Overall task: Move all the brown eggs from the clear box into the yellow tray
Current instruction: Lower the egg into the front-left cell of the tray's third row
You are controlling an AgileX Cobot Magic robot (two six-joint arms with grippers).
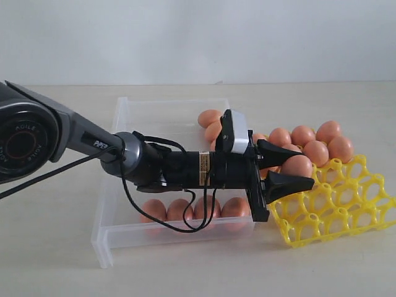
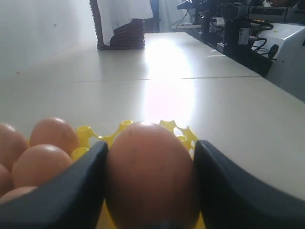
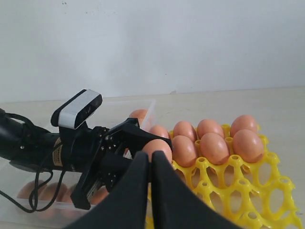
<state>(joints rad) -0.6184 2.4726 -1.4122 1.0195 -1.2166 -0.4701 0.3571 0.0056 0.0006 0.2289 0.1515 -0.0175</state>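
- Held egg (image 2: 150, 174) fills the left wrist view: brown, faintly speckled, clamped btwn both pads of the left gripper (image 1: 302, 172). Jaws stand wide, one pad on each flank.
- It sits at the yellow tray (image 1: 346, 213) edge nearest the clear box (image 1: 108, 232). Can't tell if it touches a cup yet; prob. just above.
- Tray: far rows filled w/ placed eggs (image 1: 309, 137); cups along the near edge bare.
- Box: row of brown eggs (image 1: 185, 209) along the near wall, a couple more at the far corner beside the tray. Roughly half done, by my reckoning.
- Right gripper (image 3: 151, 160): fingers pressed together, nothing held; not seen in the exterior view.
- Handling: shell stiff but brittle, smooth, light, rolls freely. Grip across the widest girth w/ a light squeeze. Seat the egg in its cup before the pads let go.
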